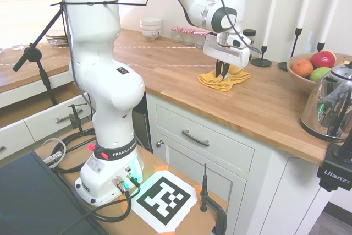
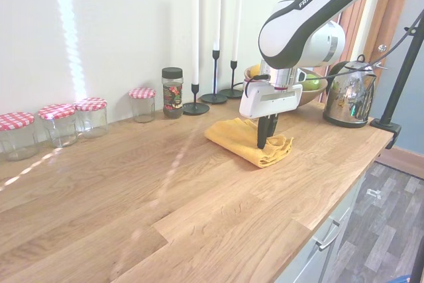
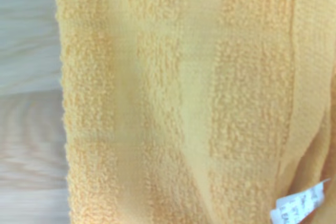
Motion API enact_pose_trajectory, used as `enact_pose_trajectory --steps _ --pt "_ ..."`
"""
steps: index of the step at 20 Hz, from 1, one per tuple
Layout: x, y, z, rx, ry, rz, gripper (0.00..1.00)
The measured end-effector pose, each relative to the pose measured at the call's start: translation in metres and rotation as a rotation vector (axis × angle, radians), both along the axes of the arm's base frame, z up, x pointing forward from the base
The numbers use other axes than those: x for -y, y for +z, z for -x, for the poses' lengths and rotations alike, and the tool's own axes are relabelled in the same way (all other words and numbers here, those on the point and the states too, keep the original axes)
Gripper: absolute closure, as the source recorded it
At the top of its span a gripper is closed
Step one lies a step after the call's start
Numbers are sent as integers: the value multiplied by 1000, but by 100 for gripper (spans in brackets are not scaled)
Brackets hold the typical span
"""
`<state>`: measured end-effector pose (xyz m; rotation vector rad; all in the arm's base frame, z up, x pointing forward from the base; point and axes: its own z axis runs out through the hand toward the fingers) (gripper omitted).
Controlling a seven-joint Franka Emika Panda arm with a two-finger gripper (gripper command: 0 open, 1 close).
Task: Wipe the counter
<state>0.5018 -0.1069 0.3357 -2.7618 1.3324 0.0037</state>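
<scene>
The counter (image 1: 269, 108) (image 2: 152, 197) is a long brown wooden top over white cabinets. On it lies a crumpled yellow terry cloth (image 1: 210, 80) (image 2: 233, 138). My gripper (image 1: 222, 73) (image 2: 267, 140) points straight down into the cloth, and its dark fingers stand close together, shut on a bunched fold of the fabric. The cloth rests on the wood under the fingers. In the wrist view the yellow cloth (image 3: 173, 98) fills most of the picture, with a small white label (image 3: 298, 205) at one corner and a strip of bare counter (image 3: 29, 129) beside it.
Along the wall stand several red-lidded glass jars (image 2: 53, 120), a dark spice jar (image 2: 172, 92) and black candlesticks (image 2: 196, 107) with white candles. A fruit bowl (image 1: 308, 71) and a steel kettle (image 1: 331, 105) sit at one end. Stacked white bowls (image 1: 150, 27) stand at the other.
</scene>
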Motion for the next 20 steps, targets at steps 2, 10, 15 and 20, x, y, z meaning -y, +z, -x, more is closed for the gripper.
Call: enact_pose_trajectory --steps 2,10,15,20 --pt "8 2 1 3 -9 -6 100" --pt "9 3 2 0 -6 -8 100" --pt "-10 0 -1 -7 24 -9 100" --pt "-54 -2 -7 -14 64 4 100"
